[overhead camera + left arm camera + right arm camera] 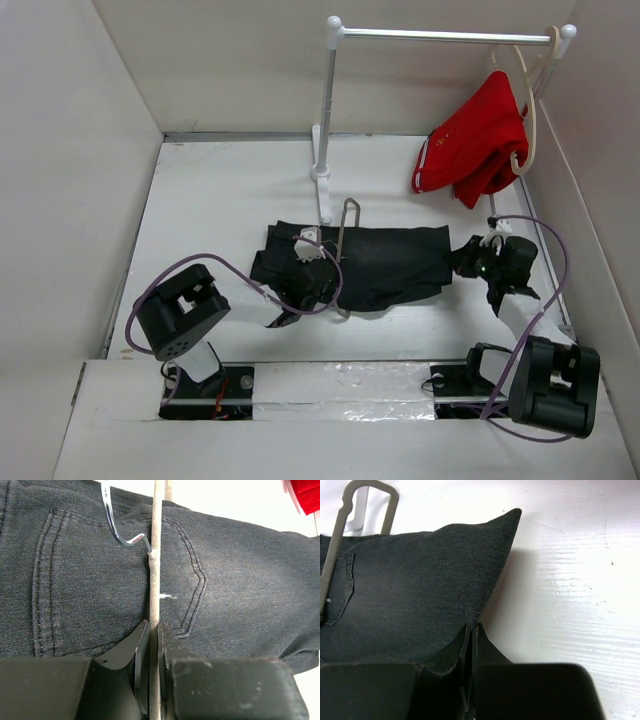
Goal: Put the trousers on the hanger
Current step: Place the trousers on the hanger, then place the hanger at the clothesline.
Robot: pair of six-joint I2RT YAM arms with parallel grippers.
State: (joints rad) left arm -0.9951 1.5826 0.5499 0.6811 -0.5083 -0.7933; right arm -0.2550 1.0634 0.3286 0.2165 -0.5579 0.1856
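Left wrist view shows the left pincer (154, 626) clamping the hanger (155, 535); the right pincer (471, 628), pinching the trousers (420, 600) at 3 o'clock, should pull gently, keeping fabric flat.

You have the trousers (385, 262) lying flat in the middle of the table (220, 200), stretched left to right. The hanger (343, 250) lies across them front to back, left of their middle. Its far end reaches past their far edge and its near end past their near edge. Your left gripper (318, 250) sits over the trousers' left part, clamped on the hanger's rod. Your right gripper (470, 256) is at the trousers' right edge, pinching the cloth there. The rack (327, 110) stands behind the trousers, just beyond the hanger's far end. At the right end of its rail (450, 36) hangs a second hanger (530, 110) with a small garment (475, 145) on it, behind and right of the trousers.
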